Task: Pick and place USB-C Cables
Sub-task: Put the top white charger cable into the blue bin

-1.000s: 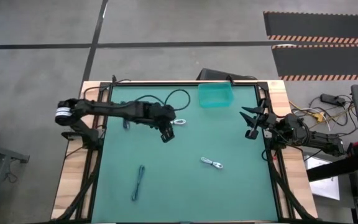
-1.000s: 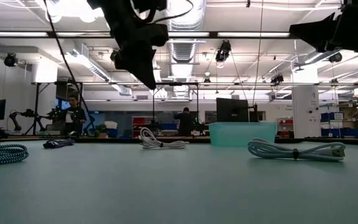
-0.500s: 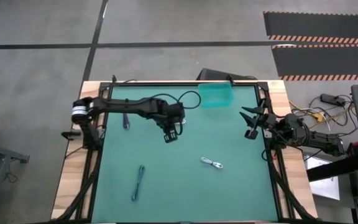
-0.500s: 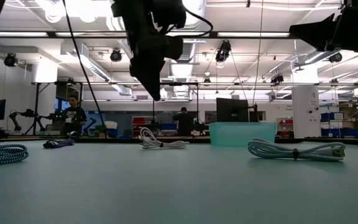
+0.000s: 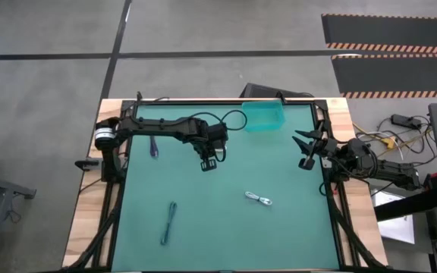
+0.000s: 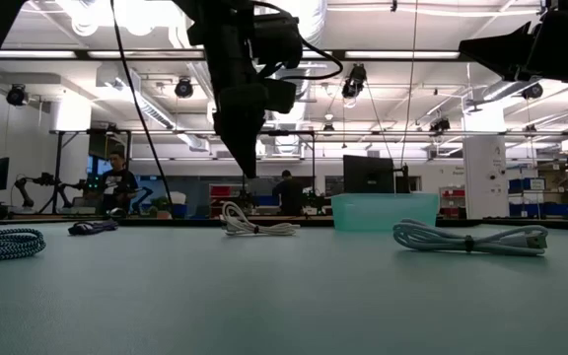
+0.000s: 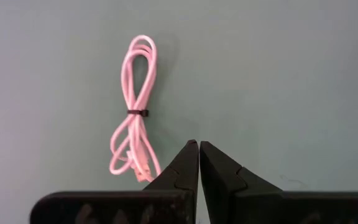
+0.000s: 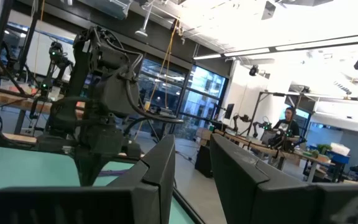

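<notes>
My left gripper [image 5: 209, 161] [image 7: 199, 147] is shut and points down above the mat [image 6: 248, 168], touching nothing. A white coiled cable [image 7: 135, 118] [image 6: 254, 226] with a dark tie lies flat on the mat just beside its tips. A second white cable [image 5: 258, 199] [image 6: 471, 238] lies mid-table. The blue-grey bundle [image 5: 169, 222] [image 6: 3, 244] lies toward the near left. The purplish-black bundle [image 5: 153, 146] [image 6: 94, 228] lies near the left edge. My right gripper [image 5: 306, 149] [image 8: 191, 163] waits open at the right edge, off the mat.
A translucent teal bin [image 5: 264, 116] [image 6: 383, 211] stands at the table's far edge, right of centre. The green mat [image 5: 279, 235] is framed by wooden borders. My left arm's black wiring loops above the far side of the mat. People stand in the room beyond.
My left gripper has moved lower, still raised above the mat and pointing down, and now hangs close to the far white cable. The cables have stayed where they were.
</notes>
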